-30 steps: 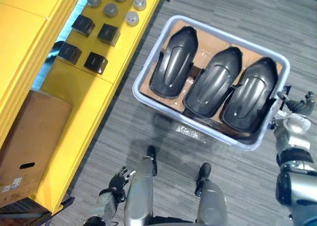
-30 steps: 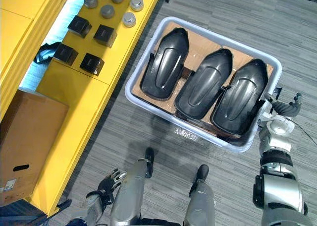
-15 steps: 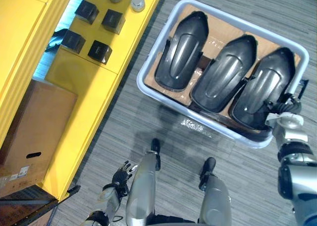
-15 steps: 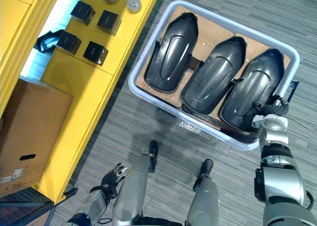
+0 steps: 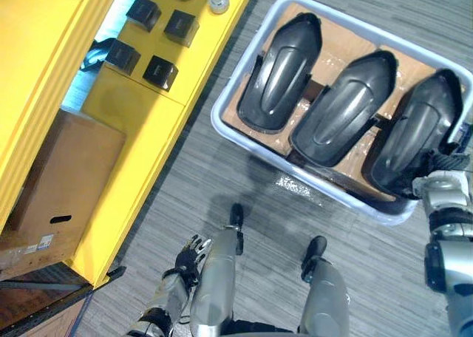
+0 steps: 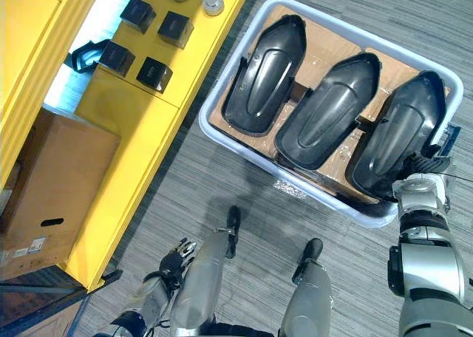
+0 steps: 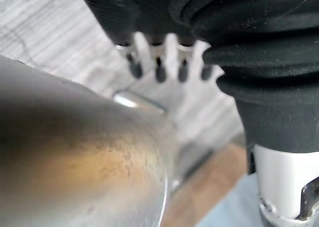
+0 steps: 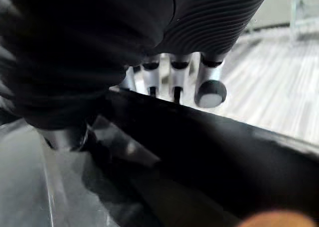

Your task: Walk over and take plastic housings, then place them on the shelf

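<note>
Three black plastic housings lie side by side in a pale bin (image 5: 244, 141) on the floor: the left one (image 5: 281, 75), the middle one (image 5: 344, 108) and the right one (image 5: 417, 130). My right hand (image 6: 420, 183) is at the near right corner of the bin, on the right housing's near edge. In the right wrist view its fingers (image 8: 209, 85) curl over the black rim of that housing (image 8: 199, 147). My left hand (image 5: 188, 256) hangs low beside my leg, well away from the bin, with its fingers (image 7: 159, 62) straight and holding nothing.
A yellow shelf unit (image 5: 133, 137) runs along the left, carrying small black boxes (image 5: 159, 71) and grey round caps (image 5: 218, 1). A cardboard box (image 5: 66, 174) sits on a lower level. Grey carpet lies between the shelf and the bin.
My right hand has moved from outside the bin's corner onto the right housing's edge, and its spread fingers have curled over it. The view has shifted as I bent lower.
</note>
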